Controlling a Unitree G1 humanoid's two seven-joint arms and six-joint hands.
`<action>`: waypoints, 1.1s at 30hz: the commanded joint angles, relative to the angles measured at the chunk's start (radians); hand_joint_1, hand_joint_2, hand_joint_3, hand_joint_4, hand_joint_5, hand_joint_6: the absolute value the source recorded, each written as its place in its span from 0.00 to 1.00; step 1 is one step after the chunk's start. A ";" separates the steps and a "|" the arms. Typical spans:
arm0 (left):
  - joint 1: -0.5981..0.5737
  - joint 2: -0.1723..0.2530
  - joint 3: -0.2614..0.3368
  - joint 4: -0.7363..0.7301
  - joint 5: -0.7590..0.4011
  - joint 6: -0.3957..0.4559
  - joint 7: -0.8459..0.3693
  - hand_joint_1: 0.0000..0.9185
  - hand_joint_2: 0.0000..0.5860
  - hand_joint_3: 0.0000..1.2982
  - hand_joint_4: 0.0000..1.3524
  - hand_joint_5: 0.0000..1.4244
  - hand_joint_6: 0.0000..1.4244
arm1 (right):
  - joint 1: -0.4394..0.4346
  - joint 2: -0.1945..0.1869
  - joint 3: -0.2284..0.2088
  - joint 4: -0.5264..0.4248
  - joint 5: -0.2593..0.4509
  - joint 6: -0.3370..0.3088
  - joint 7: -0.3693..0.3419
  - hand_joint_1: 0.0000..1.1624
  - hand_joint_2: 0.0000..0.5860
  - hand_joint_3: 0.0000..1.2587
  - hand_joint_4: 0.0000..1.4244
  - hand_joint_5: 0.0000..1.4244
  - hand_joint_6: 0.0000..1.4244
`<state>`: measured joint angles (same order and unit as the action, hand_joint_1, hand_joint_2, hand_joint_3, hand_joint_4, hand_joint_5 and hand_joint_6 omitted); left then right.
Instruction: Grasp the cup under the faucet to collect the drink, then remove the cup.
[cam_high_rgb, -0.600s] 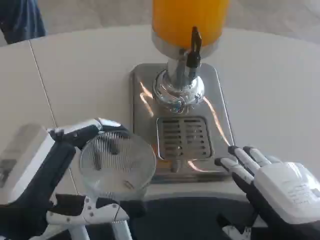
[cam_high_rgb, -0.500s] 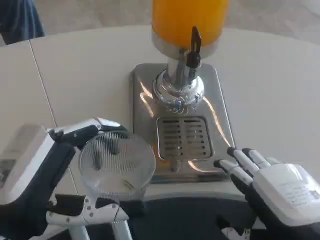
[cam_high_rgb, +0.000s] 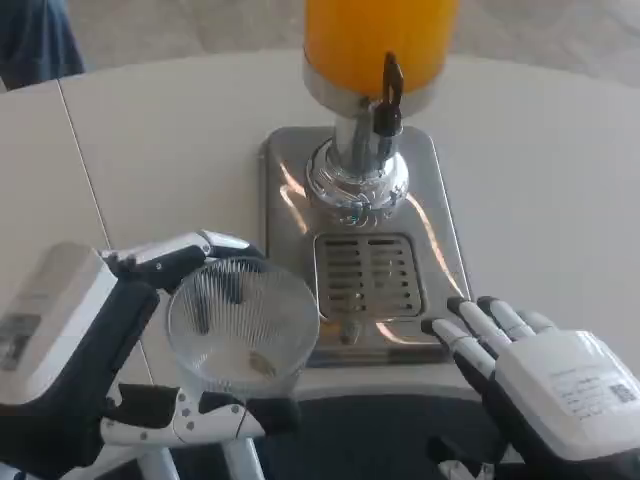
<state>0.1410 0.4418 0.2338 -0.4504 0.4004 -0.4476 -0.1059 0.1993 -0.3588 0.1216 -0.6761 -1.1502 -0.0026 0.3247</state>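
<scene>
I see my left hand (cam_high_rgb: 120, 350) low at the near left, fingers wrapped around the clear ribbed cup (cam_high_rgb: 242, 322), just left of the drip grate (cam_high_rgb: 368, 275). My right hand (cam_high_rgb: 530, 370) hovers palm-down, fingers extended and apart, holding nothing, by the steel base (cam_high_rgb: 290, 180).

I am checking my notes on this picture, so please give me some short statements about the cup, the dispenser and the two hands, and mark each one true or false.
1. The left hand holds the clear ribbed cup. True.
2. The cup stands on the drip grate under the faucet. False: it is held to the left of the grate, off the steel base.
3. The dispenser tank holds orange liquid. True.
4. The right hand pushes the faucet lever. False: it is low, near the base's front right corner, holding nothing.
</scene>
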 joint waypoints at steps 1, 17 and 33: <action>0.018 -0.015 0.005 -0.026 -0.002 -0.004 0.013 0.63 0.01 0.73 0.86 0.96 1.00 | 0.014 0.012 0.021 -0.008 -0.023 0.000 -0.002 0.44 0.71 0.03 0.00 0.00 0.02; -0.139 -0.101 -0.129 0.089 0.114 0.069 0.058 0.62 0.02 0.73 0.86 0.96 1.00 | -0.002 0.037 0.034 -0.021 -0.008 0.012 0.030 0.43 0.71 0.03 0.00 0.00 0.02; -0.419 -0.159 -0.316 0.401 0.241 0.069 0.216 0.62 0.02 0.73 0.86 0.96 1.00 | -0.030 0.004 -0.023 -0.054 0.065 0.011 0.105 0.43 0.71 0.04 0.00 0.00 0.01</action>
<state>-0.2412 0.2932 -0.0598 -0.0773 0.6322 -0.3591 0.0675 0.1702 -0.3478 0.1148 -0.7149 -1.0966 0.0026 0.4162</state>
